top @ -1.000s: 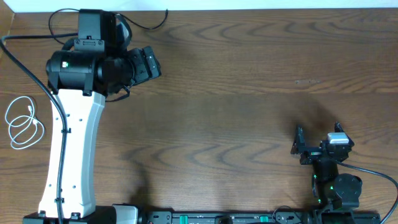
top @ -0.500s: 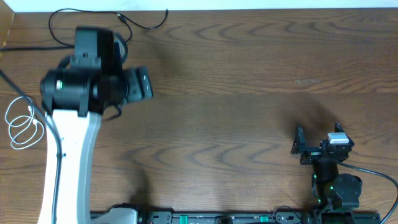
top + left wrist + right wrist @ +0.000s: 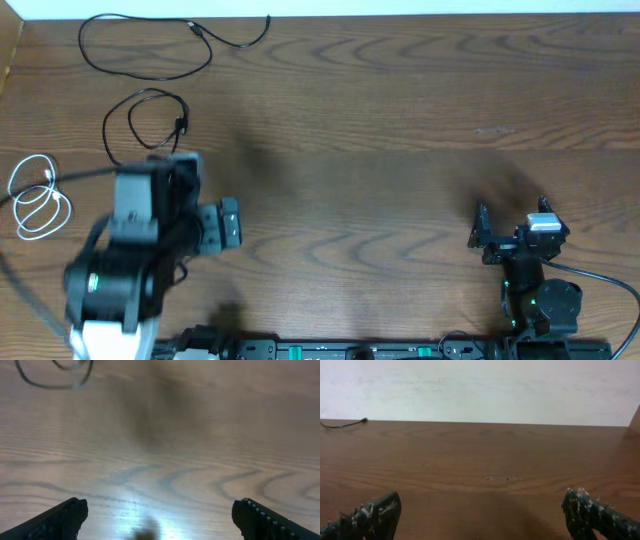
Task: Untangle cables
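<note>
Three cables lie apart at the table's left. The long black cable (image 3: 197,31) loops at the far left edge. The shorter black cable (image 3: 180,124) forms a small loop below it. The white cable (image 3: 35,205) is coiled at the left edge. My left gripper (image 3: 228,222) hovers open and empty in front of the short black cable, whose loop shows blurred in the left wrist view (image 3: 50,385), far from the gripper (image 3: 160,522). My right gripper (image 3: 510,222) rests open and empty at the front right (image 3: 480,517). The long cable's end (image 3: 345,424) shows far off in that view.
A thick black cord (image 3: 600,275) runs from the right gripper's wrist at the front right. A pale wall (image 3: 480,390) stands behind the table's far edge. The arm bases sit along the front edge.
My left arm has drawn back from the far left toward the front of the table, uncovering the short black cable's loop. The right arm has not moved.
</note>
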You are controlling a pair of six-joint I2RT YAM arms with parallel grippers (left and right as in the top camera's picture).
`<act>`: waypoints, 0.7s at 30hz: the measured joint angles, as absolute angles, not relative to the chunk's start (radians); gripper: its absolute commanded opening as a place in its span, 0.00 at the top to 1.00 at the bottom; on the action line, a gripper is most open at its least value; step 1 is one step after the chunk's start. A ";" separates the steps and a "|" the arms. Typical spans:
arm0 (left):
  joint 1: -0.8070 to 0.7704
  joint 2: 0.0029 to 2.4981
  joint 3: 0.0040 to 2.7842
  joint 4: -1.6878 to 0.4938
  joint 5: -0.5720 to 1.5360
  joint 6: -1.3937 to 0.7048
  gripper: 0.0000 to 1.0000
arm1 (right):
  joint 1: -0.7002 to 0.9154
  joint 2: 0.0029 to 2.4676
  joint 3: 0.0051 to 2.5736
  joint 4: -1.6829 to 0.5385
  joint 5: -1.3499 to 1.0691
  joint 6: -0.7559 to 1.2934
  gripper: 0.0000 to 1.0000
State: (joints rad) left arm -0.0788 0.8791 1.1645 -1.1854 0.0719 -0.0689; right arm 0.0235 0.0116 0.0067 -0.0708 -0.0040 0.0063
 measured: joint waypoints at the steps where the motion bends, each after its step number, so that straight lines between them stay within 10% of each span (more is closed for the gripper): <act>1: -0.078 0.829 1.151 -1.184 0.072 -0.067 0.02 | 0.023 0.012 0.007 -0.071 -0.004 0.006 0.01; 21: -0.078 0.360 0.883 -1.140 0.076 -0.062 0.02 | 0.023 0.012 0.007 -0.071 -0.004 0.007 0.01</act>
State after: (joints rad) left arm -0.0784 0.3595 0.8825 -1.1400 0.0757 -0.0624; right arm 0.0235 0.0120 0.0067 -0.0711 -0.0040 0.0067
